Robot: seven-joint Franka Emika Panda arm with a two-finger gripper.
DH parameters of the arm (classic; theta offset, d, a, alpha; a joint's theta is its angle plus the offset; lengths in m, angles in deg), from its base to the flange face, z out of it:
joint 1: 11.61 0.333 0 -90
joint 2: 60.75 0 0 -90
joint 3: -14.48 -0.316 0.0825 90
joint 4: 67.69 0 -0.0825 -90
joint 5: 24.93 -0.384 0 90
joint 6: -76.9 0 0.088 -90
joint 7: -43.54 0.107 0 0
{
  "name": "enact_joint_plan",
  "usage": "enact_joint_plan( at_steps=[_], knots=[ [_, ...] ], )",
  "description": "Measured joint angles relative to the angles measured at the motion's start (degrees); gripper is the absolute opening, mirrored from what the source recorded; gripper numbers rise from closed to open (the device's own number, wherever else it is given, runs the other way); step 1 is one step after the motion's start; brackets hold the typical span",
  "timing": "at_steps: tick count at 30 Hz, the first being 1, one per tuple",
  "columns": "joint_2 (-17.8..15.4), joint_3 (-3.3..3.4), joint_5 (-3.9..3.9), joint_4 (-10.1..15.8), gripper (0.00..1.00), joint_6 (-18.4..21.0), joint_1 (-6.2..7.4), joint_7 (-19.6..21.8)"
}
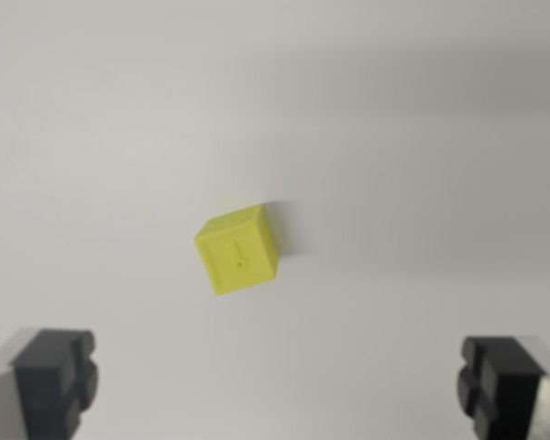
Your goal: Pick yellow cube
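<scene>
**Operator:** Report the position of the cube (238, 256) relative to the jaws.

**Technician:** In the wrist view the cube sits on the plain white desk (422, 137), close to frame centre. The two dark fingers (57, 378) show at the bottom corners, about 7 and 5 o'clock. The gripper (280, 390) midpoint falls at the bottom centre, so the cube lies toward 12 o'clock from it, offset slightly toward 11. The cube is well apart from both fingers and not yet between them.

**Operator:** State of the jaws?

**Technician:** Spread wide and empty. The gap is far greater than the cube's width. Nothing is held.

**Operator:** Orientation of the cube?

**Technician:** No long axis; the faces are equal. It is turned somewhat against the line joining the fingers, so its edges run neither parallel nor square to that line. The top face is visible, with a small mark near its centre. A faint shadow falls toward 2 o'clock.

**Operator:** Obstructions?

**Technician:** None visible. The desk around the cube is bare in this view.

**Operator:** What does the coming move require?

**Technician:** In my judgement: shift forward toward 12 o'clock, trim slightly to the wrist view's left, and rotate the wrist to square the fingers to two opposite faces. Then descend and close. Without the rotation, the fingers would likely meet the corners and twist the cube.
</scene>
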Motion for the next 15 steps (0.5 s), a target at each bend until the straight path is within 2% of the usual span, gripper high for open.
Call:
enact_joint_plan(
  at_steps=[6,15],
  knots=[
    [-0.1,-0.01,0.00,0.2,1.00,-0.1,0.05,-0.2],
    [-0.1,-0.01,0.04,3.1,1.00,-3.0,0.48,-1.5]
  ],
)
